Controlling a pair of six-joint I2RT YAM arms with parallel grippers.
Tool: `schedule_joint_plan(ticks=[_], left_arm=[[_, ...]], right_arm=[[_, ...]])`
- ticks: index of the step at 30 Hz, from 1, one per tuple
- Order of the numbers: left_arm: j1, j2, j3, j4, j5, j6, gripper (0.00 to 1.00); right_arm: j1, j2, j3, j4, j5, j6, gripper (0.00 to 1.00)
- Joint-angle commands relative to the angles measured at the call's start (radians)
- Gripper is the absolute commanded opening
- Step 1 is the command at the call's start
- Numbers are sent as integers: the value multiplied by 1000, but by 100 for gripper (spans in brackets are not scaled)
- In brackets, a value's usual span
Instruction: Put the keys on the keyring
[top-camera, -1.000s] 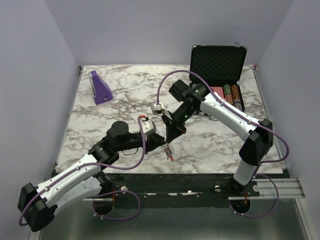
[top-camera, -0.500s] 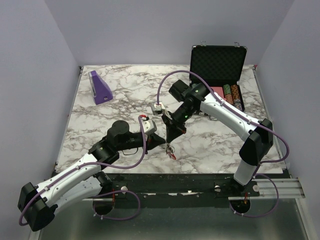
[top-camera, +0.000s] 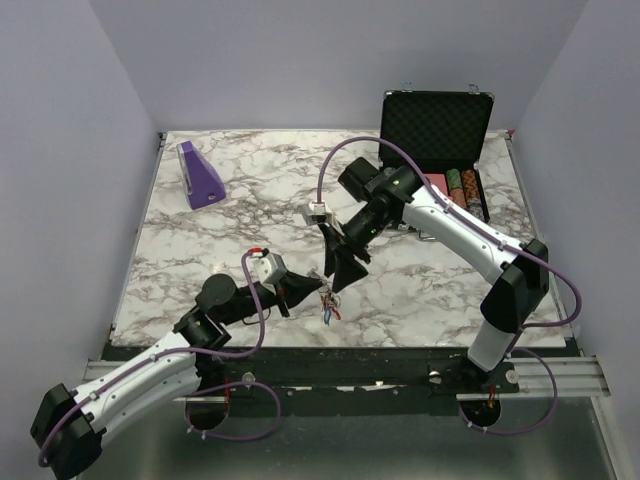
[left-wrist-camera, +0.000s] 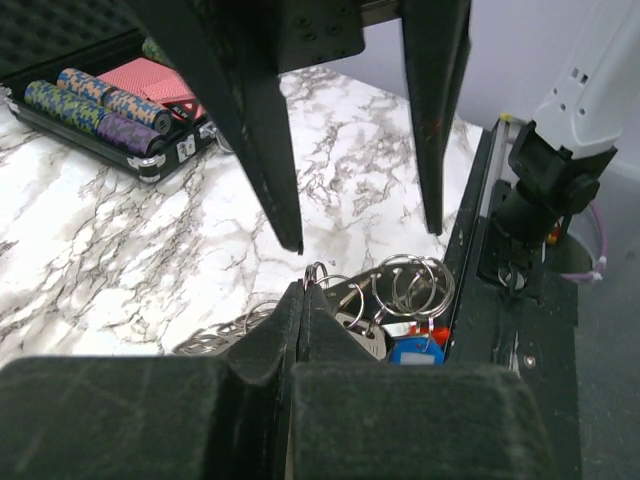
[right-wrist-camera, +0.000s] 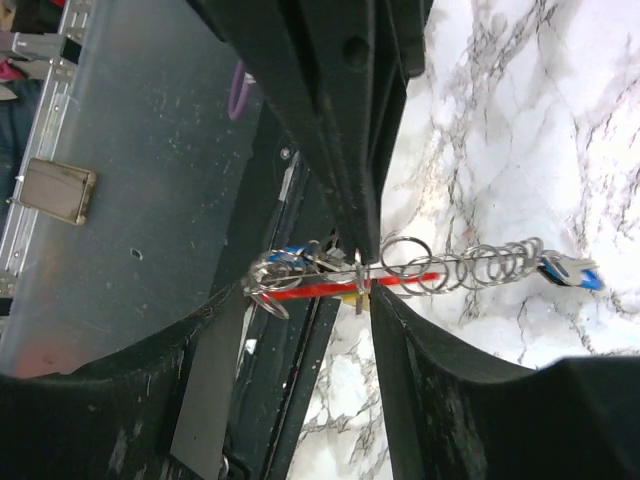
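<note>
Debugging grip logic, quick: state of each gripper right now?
Left gripper: closed, pinching the keyring at its fingertips.
Right gripper: open, holding nothing, its fingers spread close by the keyring.

Left tool (top-camera: 310, 291) pinched closed; right tool (top-camera: 337, 284) spread apart, pointing down.

We look down on the whole table (top-camera: 200, 230) from a top cam, high at its near edge. Wrist cams sit v. close, facing the keyring (left-wrist-camera: 410, 285) from opp. sides; left & top share the case (left-wrist-camera: 40, 30).
</note>
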Motion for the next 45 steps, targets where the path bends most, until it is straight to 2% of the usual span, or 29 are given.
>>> schedule_joint_plan(ticks=[1, 9, 19, 22, 27, 32, 36, 40, 43, 45], left_arm=[[-3, -23, -86, 334, -97, -128, 0], [-5, -7, -189, 514, -144, -196, 0], [-3, 45, -264, 677, -166, -207, 0], [-5, 74, -266, 726, -147, -200, 0], [-3, 112, -249, 729, -92, -176, 0], [-3, 123, -250, 721, -75, -165, 0], [-2, 123, -255, 717, -69, -153, 0], [-2, 128, -267, 730, -64, -156, 0], [-3, 126, -275, 733, -61, -157, 0], [-2, 119, -279, 730, -63, -157, 0]], right_arm=[[-9, -45, -13, 68, -78, 56, 61], [-146, -52, -86, 224, -141, 241, 61], [-147, -88, -283, 516, -255, 504, 53], [-149, -83, -297, 554, -275, 545, 50], [-146, -77, -320, 619, -281, 619, 43], [-133, -101, -350, 651, -275, 636, 44], [-114, -150, -439, 766, -235, 729, 47], [-114, -161, -470, 804, -204, 760, 47], [-113, -163, -484, 843, -218, 813, 45], [-114, -163, -494, 864, -227, 835, 40]])
